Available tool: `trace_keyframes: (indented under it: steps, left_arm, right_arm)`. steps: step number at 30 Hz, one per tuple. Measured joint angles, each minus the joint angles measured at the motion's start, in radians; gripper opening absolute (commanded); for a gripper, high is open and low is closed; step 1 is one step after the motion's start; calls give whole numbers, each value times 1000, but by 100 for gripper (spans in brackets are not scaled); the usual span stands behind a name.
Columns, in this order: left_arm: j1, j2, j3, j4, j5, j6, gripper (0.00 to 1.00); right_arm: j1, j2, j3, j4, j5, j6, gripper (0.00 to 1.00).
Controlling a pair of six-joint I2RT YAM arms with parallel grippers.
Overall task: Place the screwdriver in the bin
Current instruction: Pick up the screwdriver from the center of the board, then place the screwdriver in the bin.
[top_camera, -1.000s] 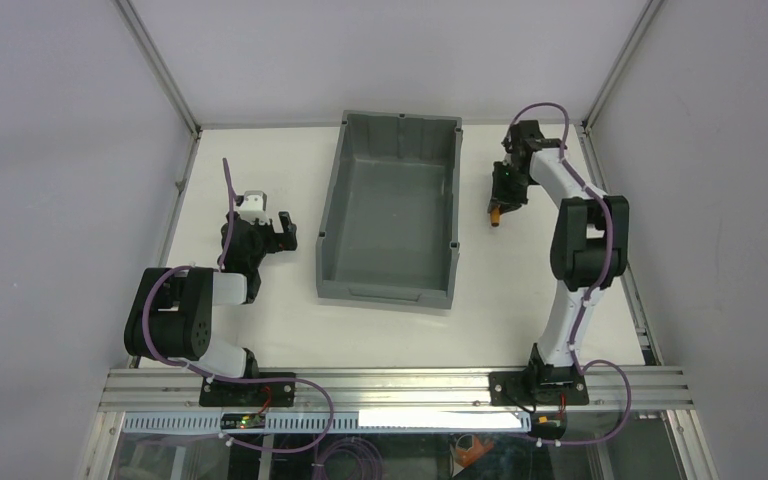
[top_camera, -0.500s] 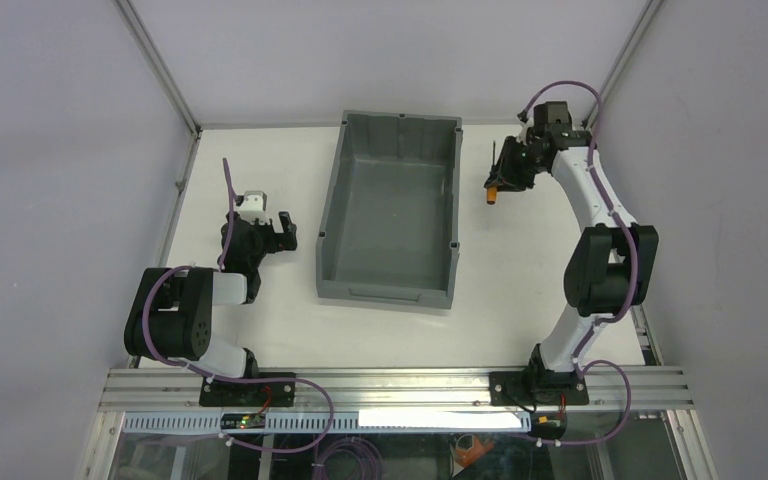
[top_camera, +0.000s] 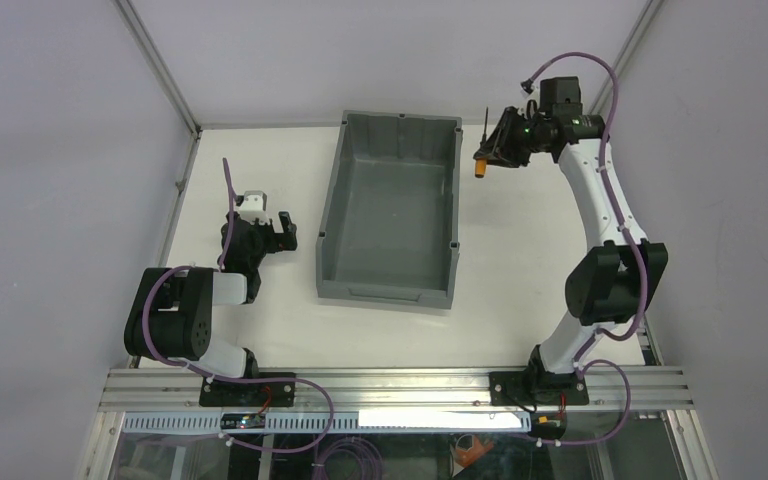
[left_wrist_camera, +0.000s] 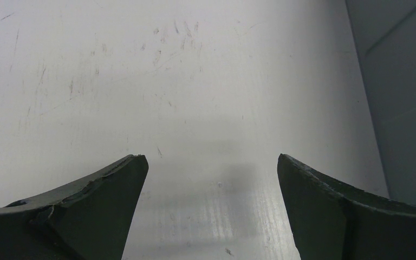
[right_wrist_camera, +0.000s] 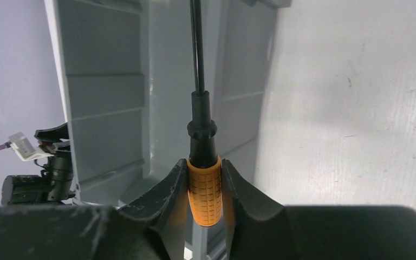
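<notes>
The dark grey bin stands in the middle of the white table, empty. My right gripper is raised in the air just right of the bin's far right corner, shut on the screwdriver. In the right wrist view the fingers clamp the orange handle and the thin black shaft points away over the bin's wall. My left gripper is open and empty, low over the table left of the bin; its view shows bare table between the fingers.
The bin's outer wall is at the right edge of the left wrist view. Light grey enclosure walls and metal frame posts surround the table. An aluminium rail runs along the near edge.
My right gripper has lifted the screwdriver off the table and carried it up and left toward the bin's far right corner. The left arm has not moved.
</notes>
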Motion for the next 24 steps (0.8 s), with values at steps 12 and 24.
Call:
trace_keyframes:
  steps: [12,24]
  left_arm:
    - [0,0,0,0,0,0,99]
    - [0,0,0,0,0,0,99]
  right_arm:
    - [204,6,121,-70,109,60,0]
    - [371,152,256,-140,270,117,0]
